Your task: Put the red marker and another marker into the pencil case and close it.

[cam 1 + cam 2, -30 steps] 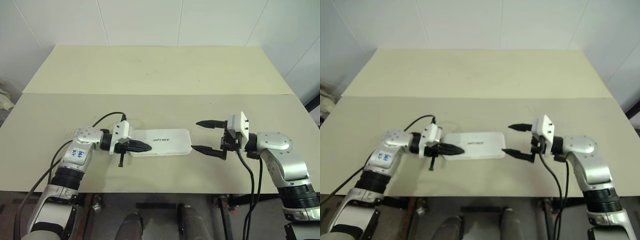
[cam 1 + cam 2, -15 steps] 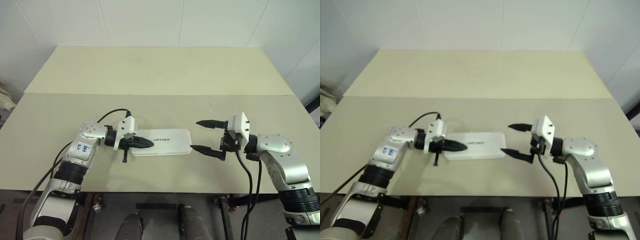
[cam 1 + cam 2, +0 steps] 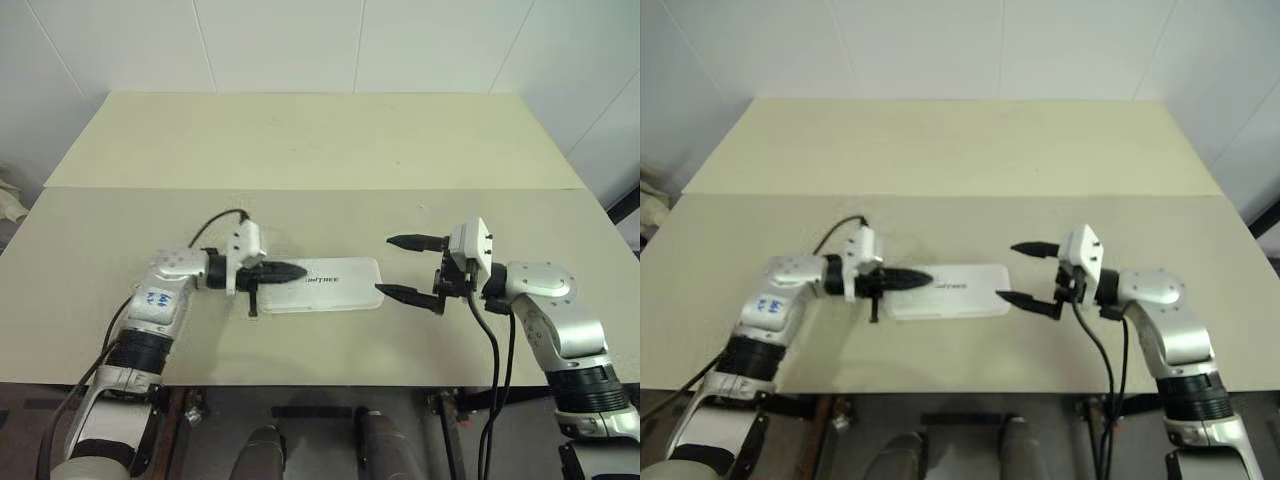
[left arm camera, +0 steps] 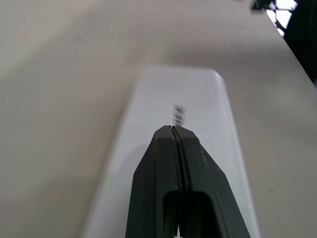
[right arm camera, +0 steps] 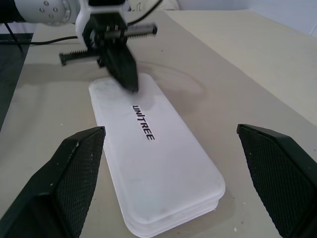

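Case lid's down, so with my left gripper [image 3: 296, 271] pinched shut above the pencil case [image 3: 320, 285] and right gripper [image 3: 396, 267] spread wide, I'd grab this slick, stiff, light shell by its long edges.

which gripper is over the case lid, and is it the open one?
The left gripper, fingers shut, tips over the pencil case. The right gripper stands open, off the case's end.

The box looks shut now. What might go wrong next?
1. The left claw, shut, is over the lid of the closed pencil case; a nudge might slide the case along the table.
2. The right claw stands open just past the case's other end, so it might bump it.
3. The lid may not be fully latched; the pictures cannot settle that.
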Robot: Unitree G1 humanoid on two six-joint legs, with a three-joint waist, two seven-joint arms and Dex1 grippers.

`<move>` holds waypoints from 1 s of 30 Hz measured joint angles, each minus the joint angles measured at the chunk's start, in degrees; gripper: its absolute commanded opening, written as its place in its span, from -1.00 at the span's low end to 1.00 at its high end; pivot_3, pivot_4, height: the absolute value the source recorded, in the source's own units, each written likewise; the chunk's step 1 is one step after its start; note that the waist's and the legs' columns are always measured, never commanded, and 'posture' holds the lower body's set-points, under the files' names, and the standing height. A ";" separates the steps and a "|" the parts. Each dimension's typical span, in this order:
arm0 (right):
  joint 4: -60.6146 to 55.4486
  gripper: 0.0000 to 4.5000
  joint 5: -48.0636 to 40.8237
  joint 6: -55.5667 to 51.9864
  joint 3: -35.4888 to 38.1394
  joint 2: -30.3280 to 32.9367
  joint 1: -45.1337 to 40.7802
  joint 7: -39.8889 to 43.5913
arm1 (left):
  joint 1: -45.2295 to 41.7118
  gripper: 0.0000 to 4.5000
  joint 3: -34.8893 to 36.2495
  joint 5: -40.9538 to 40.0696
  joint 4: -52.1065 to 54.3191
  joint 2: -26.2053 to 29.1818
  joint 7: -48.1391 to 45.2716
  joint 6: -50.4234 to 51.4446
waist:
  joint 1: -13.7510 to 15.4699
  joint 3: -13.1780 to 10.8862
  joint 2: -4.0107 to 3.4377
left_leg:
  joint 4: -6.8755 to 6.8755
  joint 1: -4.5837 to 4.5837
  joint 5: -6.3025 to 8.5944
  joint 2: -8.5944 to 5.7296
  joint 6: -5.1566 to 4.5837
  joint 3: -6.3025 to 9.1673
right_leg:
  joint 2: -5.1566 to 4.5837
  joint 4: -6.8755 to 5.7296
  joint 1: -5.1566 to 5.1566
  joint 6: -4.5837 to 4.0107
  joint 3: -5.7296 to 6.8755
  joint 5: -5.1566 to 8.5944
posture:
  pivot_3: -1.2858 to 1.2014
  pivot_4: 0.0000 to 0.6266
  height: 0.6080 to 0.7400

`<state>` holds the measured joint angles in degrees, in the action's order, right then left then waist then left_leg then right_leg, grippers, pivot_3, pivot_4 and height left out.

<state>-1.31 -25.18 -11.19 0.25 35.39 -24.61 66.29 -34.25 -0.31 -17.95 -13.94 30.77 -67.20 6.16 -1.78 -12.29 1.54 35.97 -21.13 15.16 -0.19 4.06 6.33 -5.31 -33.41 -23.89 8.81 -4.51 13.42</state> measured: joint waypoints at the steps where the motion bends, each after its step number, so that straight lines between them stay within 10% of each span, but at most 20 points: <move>1: 0.36 1.00 0.00 0.06 -0.01 0.01 -0.19 0.53 | 0.18 -0.99 1.34 -0.90 0.25 0.41 -0.19 -0.50 | 0.03 0.00 0.00 | 0.00 0.00 0.00 0.00 0.00 0.00 | 0.00 0.01 0.00 0.00 0.00 0.00 | 0.03 -0.52 1.00; 16: 3.38 1.00 0.13 3.15 1.85 4.99 -1.94 4.49 | 9.86 0.99 11.91 -10.46 9.78 7.99 -0.11 4.60 | 0.15 -0.01 0.00 | 0.02 -0.07 0.04 0.00 0.01 0.00 | -0.01 0.06 -0.01 -0.15 0.02 0.11 | 0.03 -0.52 1.00; 30: 5.62 1.00 0.58 2.70 2.98 6.80 -3.43 5.11 | 11.26 0.99 11.72 -11.18 11.23 8.48 -1.22 6.01 | -0.36 -0.01 0.00 | -0.01 -0.04 0.04 0.01 0.02 -0.01 | 0.00 0.05 -0.02 -0.15 0.01 0.11 | 0.03 -0.52 1.00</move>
<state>4.31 -24.59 -8.49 3.23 42.20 -28.04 71.40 -22.99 11.41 -29.13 -2.70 39.25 -68.42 12.17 -2.14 -12.30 1.53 35.96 -21.18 15.20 -0.18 4.07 6.32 -5.31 -33.36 -23.91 8.66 -4.50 13.53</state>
